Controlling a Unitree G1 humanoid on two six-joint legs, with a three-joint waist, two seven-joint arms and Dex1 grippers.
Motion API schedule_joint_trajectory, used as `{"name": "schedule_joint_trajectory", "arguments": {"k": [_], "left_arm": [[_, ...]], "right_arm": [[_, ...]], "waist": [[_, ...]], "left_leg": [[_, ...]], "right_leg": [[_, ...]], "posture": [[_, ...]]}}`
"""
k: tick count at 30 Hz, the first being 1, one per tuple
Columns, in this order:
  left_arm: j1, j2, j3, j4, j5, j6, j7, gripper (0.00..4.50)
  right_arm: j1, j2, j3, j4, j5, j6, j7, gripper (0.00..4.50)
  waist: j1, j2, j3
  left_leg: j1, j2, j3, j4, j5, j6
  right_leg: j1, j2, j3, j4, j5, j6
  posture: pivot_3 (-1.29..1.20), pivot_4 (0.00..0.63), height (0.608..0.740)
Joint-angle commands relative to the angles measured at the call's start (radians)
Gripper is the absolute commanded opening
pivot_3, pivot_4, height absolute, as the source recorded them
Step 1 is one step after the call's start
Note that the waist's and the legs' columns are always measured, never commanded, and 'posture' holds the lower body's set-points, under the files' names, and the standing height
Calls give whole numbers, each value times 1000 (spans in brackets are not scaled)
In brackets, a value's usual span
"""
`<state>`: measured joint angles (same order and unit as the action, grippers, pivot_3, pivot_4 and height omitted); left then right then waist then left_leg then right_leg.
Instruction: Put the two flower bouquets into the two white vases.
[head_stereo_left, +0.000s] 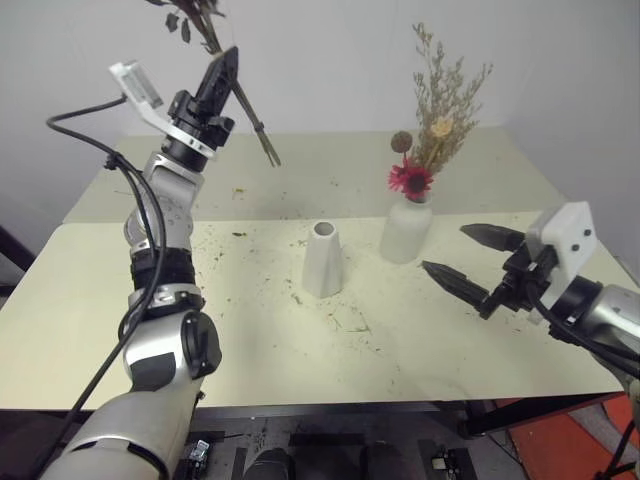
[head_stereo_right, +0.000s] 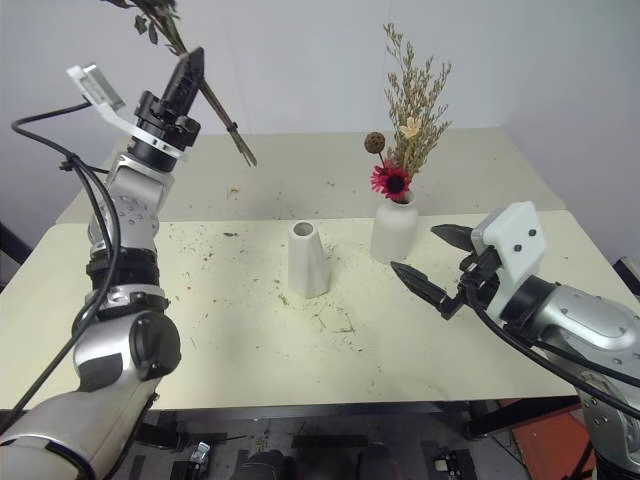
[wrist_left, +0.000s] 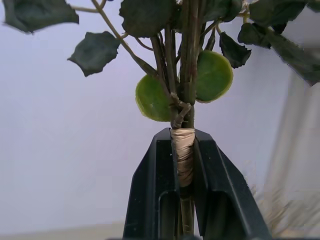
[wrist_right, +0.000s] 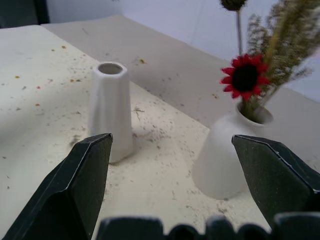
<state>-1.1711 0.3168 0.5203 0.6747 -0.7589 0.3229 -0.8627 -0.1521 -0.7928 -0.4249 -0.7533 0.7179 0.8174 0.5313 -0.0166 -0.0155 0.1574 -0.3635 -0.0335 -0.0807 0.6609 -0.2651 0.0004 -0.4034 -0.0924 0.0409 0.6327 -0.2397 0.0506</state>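
Note:
My left gripper (head_stereo_left: 224, 66) is raised high over the table's far left and is shut on the taped stems of one flower bouquet (head_stereo_left: 252, 125). The stem ends slant down toward the table, while its dark leaves (wrist_left: 95, 50) run out past the frame's top edge. The slim cone white vase (head_stereo_left: 323, 260) stands empty at mid-table. Just right of it, the rounder white vase (head_stereo_left: 406, 232) holds the other bouquet (head_stereo_left: 440, 110) of tan sprigs with a red daisy (wrist_right: 245, 77). My right gripper (head_stereo_left: 447, 249) hovers open, low and right of both vases, pointing at them.
The vases stand on a cream table (head_stereo_left: 120, 330), with a second table (head_stereo_left: 330, 170) butted behind it against a pale wall. Dried plant crumbs (head_stereo_left: 345, 320) are scattered around the cone vase. A red object (head_stereo_left: 590, 440) sits below the table's front right corner.

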Motion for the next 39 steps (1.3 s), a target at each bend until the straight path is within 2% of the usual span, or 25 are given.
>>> {"name": "schedule_joint_trajectory", "arguments": {"k": [1,4,11,15,39], "left_arm": [[-50,35,-20,76,-52,87,-200,129],[-60,41,-59,125,-33,108,-327,129],[-80,-5,-117,182,11,67,-443,129],[-89,-39,-134,214,42,22,-450,129],[-69,-92,-186,300,168,-103,-483,129]], "right_arm": [[39,5,-76,-65,27,-19,-21,4500],[84,11,-90,-94,31,-31,-30,4500],[143,14,-114,-119,24,-34,-49,4500],[153,4,-120,-114,20,-38,-48,4500],[159,12,-75,-116,-31,-56,-74,4500]], "waist": [[-2,0,0],[1,0,0],[2,0,0],[0,0,0],[1,0,0]], "left_leg": [[0,0,0,0,0,0],[0,0,0,0,-1,1],[-2,0,-1,0,-1,2],[-2,0,0,0,-1,2],[-1,0,0,0,-1,2]], "right_leg": [[0,0,0,0,0,0],[1,0,-1,0,0,0],[0,0,-1,-1,0,0],[0,0,-1,-3,0,0],[0,0,0,-2,0,0]], "posture": [[0,150,740],[0,150,740],[0,150,740],[0,150,740],[0,150,740]]}}
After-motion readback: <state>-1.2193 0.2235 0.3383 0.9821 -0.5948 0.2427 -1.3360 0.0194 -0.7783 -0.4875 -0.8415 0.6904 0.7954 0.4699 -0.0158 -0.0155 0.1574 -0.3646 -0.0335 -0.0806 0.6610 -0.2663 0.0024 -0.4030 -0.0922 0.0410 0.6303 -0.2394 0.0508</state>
